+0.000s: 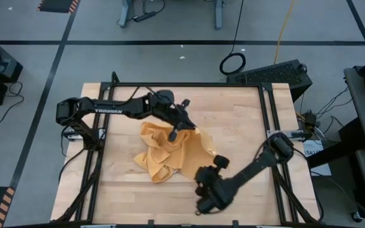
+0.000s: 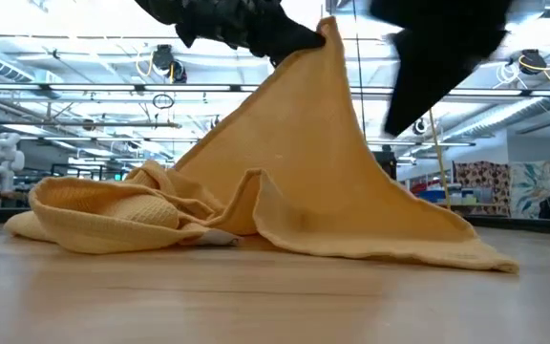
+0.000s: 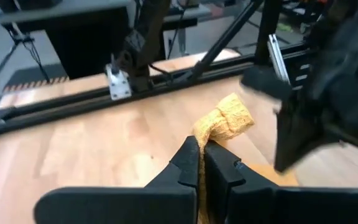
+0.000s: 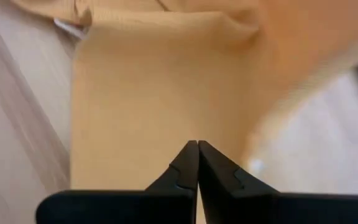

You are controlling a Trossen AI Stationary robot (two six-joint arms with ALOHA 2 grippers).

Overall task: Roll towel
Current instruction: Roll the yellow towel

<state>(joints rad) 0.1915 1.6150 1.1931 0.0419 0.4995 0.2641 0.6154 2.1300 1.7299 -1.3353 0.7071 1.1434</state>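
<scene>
**Towel lifted by one corner, rolling not yet begun**

The mustard-yellow towel [image 1: 166, 152] lies crumpled near the middle of the wooden bench [image 1: 233, 120], bunched in loose folds with no flat spread and no rolled section to be seen. The left end effector [image 3: 201, 155] is clamped on a corner of the cloth and holds it raised above the bench; in the low view the fabric hangs from that pinch like a tent, one side sloping down to the heaped folds and the other down to an edge lying flat on the wood. A small white label shows at the foot of the heap.

The right end effector [image 4: 197, 149] has its fingers pressed together with nothing between them. It is moving fast, well above the towel's near side, pointing down at a smooth stretch of cloth.

By my reading, the task stands at its very start. The towel must first be straightened: a second corner found, the cloth pulled taut and laid flat on the bench. Only then can an edge be turned over and rolled along its length. All of the rolling is left to do.
</scene>
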